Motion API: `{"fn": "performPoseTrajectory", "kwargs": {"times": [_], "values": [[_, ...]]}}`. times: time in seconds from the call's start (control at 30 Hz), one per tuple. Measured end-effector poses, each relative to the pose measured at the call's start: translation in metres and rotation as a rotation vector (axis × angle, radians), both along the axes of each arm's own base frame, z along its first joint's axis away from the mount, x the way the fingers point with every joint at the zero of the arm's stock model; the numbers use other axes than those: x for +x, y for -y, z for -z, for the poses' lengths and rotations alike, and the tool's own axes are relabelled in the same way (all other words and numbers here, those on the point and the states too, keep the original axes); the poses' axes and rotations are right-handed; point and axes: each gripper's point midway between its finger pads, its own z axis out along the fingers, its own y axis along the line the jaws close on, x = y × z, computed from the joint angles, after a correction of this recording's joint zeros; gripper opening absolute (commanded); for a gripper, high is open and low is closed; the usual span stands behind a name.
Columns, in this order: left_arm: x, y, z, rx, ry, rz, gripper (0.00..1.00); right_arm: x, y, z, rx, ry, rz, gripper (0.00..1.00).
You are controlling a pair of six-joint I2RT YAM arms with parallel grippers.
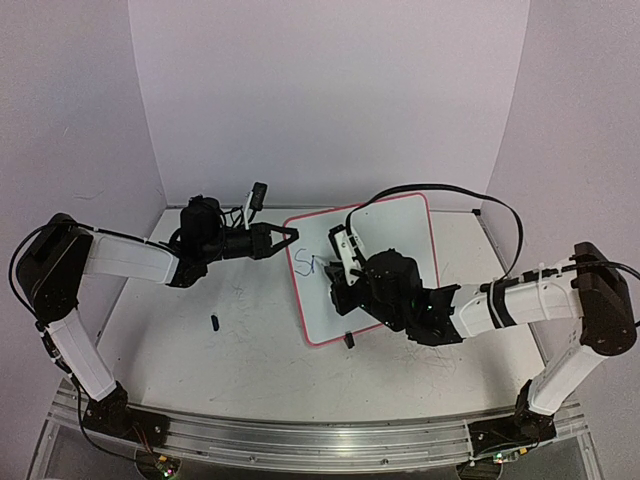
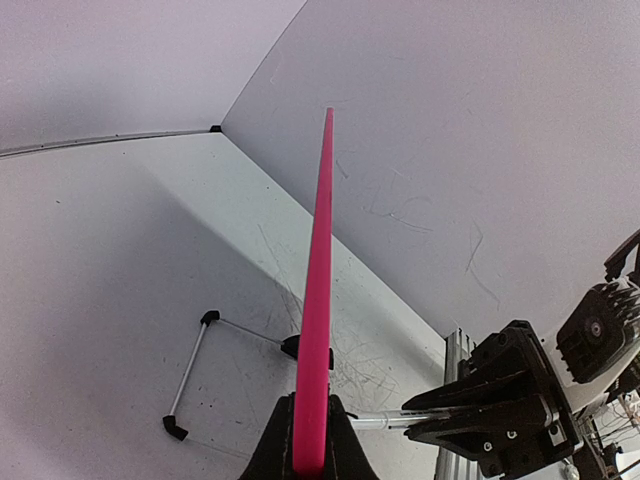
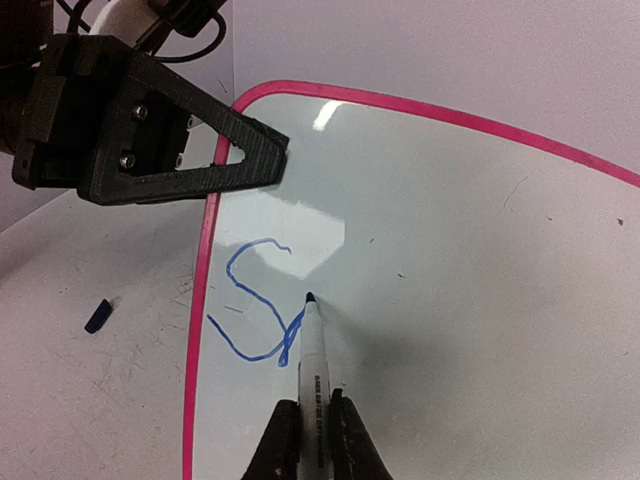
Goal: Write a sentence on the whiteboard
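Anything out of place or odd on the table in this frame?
A small dark piece, probably a pen cap, lies loose on the table left of the whiteboard. The table bears grey scribble marks. The whiteboard sits skewed to the table edges, its rim pinched by the left end effector.

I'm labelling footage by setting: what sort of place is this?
Probably a robotics lab test cell: plain wall panels box in a scribble-scuffed white tabletop, and the left arm and right arm are bolted to an aluminium rail at its near edge.
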Motion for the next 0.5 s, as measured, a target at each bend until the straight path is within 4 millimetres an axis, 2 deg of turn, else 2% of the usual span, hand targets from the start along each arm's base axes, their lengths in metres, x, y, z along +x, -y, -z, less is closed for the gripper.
{"fn": "performPoseTrajectory", "kwargs": {"times": [0.5], "values": [[-0.0001, 0.0, 0.0001, 0.0, 0.0, 0.001, 0.0, -0.004, 0.0072, 0.0094, 0.007, -0.029, 0.009, 0.0]]}}
